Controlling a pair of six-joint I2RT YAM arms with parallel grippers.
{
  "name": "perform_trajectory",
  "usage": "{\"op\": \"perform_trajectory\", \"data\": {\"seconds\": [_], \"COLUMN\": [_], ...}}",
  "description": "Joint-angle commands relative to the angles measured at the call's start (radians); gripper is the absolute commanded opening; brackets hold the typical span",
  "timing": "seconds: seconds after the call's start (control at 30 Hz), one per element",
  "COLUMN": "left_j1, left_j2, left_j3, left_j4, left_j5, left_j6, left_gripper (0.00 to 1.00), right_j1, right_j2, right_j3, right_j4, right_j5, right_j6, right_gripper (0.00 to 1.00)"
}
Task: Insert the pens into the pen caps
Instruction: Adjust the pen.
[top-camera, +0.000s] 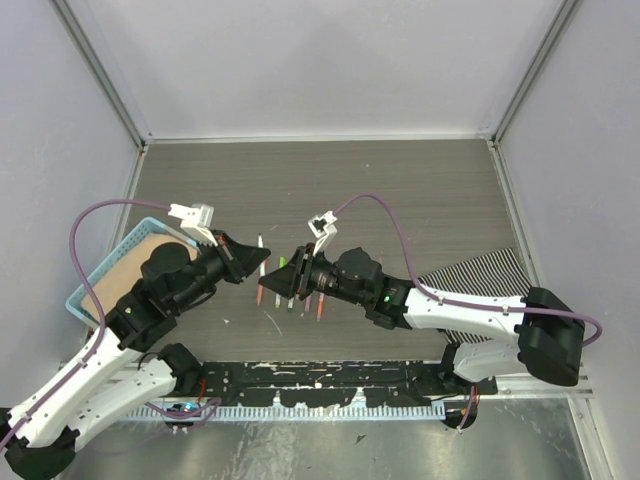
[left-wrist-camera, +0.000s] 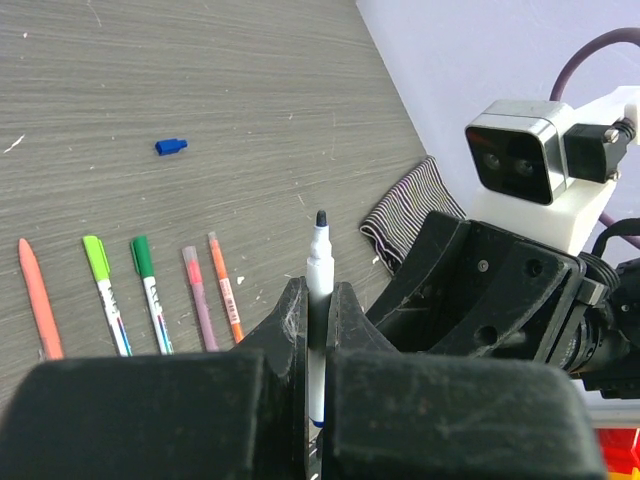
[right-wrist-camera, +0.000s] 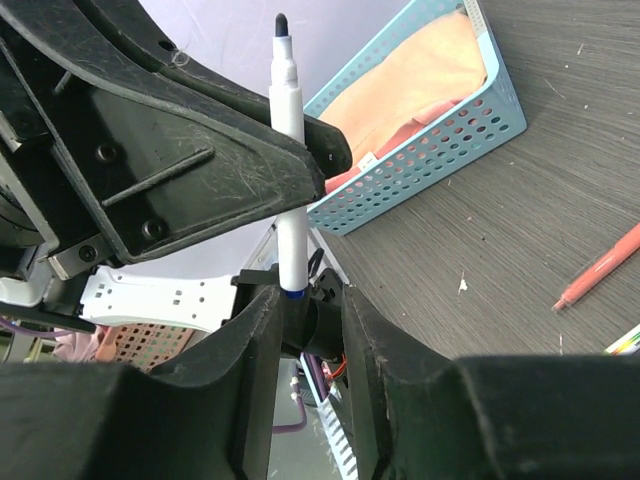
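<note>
My left gripper (left-wrist-camera: 320, 300) is shut on a white-barrelled pen (left-wrist-camera: 319, 270) whose dark tip points up and away. In the right wrist view that same pen (right-wrist-camera: 288, 130) stands upright, and its blue lower end sits between the fingers of my right gripper (right-wrist-camera: 305, 300). Those fingers are open, with a gap on the pen's right side. The two grippers meet tip to tip above the table (top-camera: 262, 258) (top-camera: 292, 275). Several pens lie in a row on the table: salmon (left-wrist-camera: 40, 300), light green (left-wrist-camera: 105, 290), dark green (left-wrist-camera: 150, 290), pink (left-wrist-camera: 198, 300), orange (left-wrist-camera: 225, 290). A blue pen cap (left-wrist-camera: 171, 147) lies alone beyond them.
A light blue basket (top-camera: 85, 285) holding orange cloth sits at the table's left edge, also seen in the right wrist view (right-wrist-camera: 440, 150). A black-and-white striped cloth (top-camera: 480, 270) lies at the right. Grey walls close in the table on three sides.
</note>
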Motion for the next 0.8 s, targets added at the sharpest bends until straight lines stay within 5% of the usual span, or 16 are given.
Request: {"op": "perform_trajectory", "data": {"seconds": [0.0,0.27,0.6,0.77], "left_j1": [0.004,0.004,0.004,0.005], "left_j2": [-0.010,-0.007,-0.010,-0.015], "left_j3": [0.031,0.028,0.017,0.009], "left_j4": [0.042,0.043,0.050,0.051], "left_j5": [0.004,0.004,0.010,0.012], "left_j6": [-0.007,-0.011,-0.020,-0.024], "left_gripper": [0.00,0.00,0.00,0.30], "right_j1": [-0.004,-0.004,-0.003,-0.004], "right_j2": [-0.005,0.006,0.015,0.004], "right_j3": [0.048,0.057,0.063,0.058], "right_j4": [0.084,0.104,0.104,0.098], "right_j5": [-0.014,-0.009,-0.005,0.004], "right_j6": [-0.013,-0.013,-0.014,-0.016], "right_gripper": [0.35,0.37,0.01,0.01]}}
